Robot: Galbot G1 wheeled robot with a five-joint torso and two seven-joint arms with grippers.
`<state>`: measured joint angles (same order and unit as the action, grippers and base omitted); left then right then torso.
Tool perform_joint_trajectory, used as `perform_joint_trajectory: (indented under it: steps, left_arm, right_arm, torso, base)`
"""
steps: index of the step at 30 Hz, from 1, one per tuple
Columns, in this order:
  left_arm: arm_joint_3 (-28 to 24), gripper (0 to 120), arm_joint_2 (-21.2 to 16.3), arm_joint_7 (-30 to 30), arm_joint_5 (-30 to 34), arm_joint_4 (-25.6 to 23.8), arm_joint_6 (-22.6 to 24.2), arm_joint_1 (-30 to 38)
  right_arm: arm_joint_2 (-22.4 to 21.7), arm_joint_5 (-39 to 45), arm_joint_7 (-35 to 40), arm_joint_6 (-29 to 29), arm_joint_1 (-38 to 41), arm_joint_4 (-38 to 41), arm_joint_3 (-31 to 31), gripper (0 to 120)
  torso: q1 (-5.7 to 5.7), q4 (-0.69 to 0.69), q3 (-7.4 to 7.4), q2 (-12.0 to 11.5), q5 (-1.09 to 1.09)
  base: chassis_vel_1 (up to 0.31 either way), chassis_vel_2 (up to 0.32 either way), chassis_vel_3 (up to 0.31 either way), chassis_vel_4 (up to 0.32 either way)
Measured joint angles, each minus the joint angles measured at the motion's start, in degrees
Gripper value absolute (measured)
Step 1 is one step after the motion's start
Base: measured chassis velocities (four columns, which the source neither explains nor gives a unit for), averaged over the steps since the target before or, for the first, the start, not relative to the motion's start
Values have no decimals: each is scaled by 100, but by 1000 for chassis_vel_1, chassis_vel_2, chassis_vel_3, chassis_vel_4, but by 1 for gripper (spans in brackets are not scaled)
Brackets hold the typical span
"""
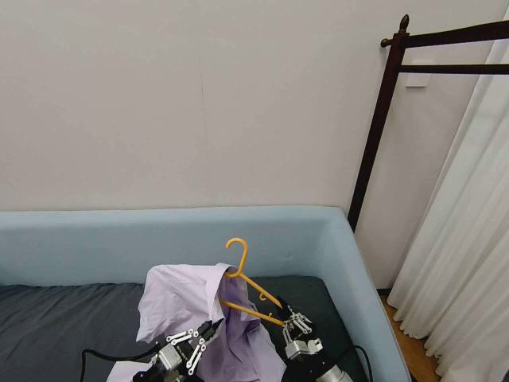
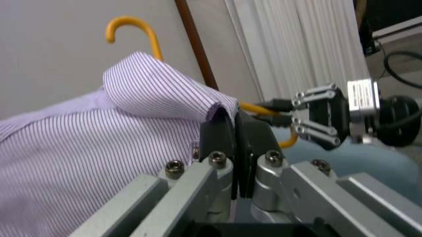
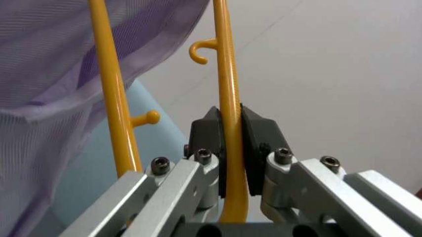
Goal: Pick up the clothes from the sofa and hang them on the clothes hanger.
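A lilac striped shirt [image 1: 187, 306] hangs partly on an orange hanger [image 1: 253, 292] above the sofa's dark seat. My left gripper [image 1: 208, 328] is shut on the shirt's front edge below the collar [image 2: 165, 91]; the left wrist view has its pads [image 2: 218, 131] pinched together on the fabric. My right gripper [image 1: 288, 318] is shut on the hanger's bare right arm [image 3: 228, 89], with the lower bar [image 3: 115, 98] beside it and the shirt [image 3: 72, 44] draped over the other end. The hanger's hook [image 2: 132, 29] stands up free. The left wrist view also takes in the right gripper [image 2: 310, 121] holding the hanger.
The pale blue sofa back [image 1: 199, 235] and right armrest [image 1: 358, 294] surround the dark seat cushion [image 1: 56, 318]. A dark wooden clothes rack [image 1: 380, 111] stands behind the sofa's right end, its top rail [image 1: 457, 36] high up. White curtains [image 1: 469, 239] hang at the right.
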<state>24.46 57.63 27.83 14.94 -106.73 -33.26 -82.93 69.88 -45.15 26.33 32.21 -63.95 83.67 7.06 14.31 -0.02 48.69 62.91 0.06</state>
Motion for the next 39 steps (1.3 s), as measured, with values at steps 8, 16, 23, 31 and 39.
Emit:
perform_joint_trajectory:
  steps: [8,16,23,31,39]
  left_arm:
    - [-53,11,-25,-1136,-261,270,-276,29]
    - [332,37,-697,-616,117,483,-867,-29]
    - [535,66,-1771,79,1951,95,-625,150]
    - [405,94,-3147,696,2820,477,272,1060]
    - [377,100,-3875,2216,3215,1172,735,1526]
  right_arm:
    - [-43,140,-5,11,30,330,43,6]
    - [115,-156,82,200,200,240,254,6]
    - [202,-565,147,325,117,273,379,6]
    - [354,-1313,296,587,26,157,290,6]
    - [477,-1666,320,864,239,-51,36,6]
  torso:
    - [0,-1,0,0,-1]
    - [0,0,0,0,-1]
    - [0,0,0,0,0]
    - [1,0,0,0,1]
    - [1,1,0,0,-1]
  base:
    - [0,0,0,0]
    - [0,0,0,0]
    - [0,0,0,0]
    - [0,0,0,0]
    - [0,0,0,0]
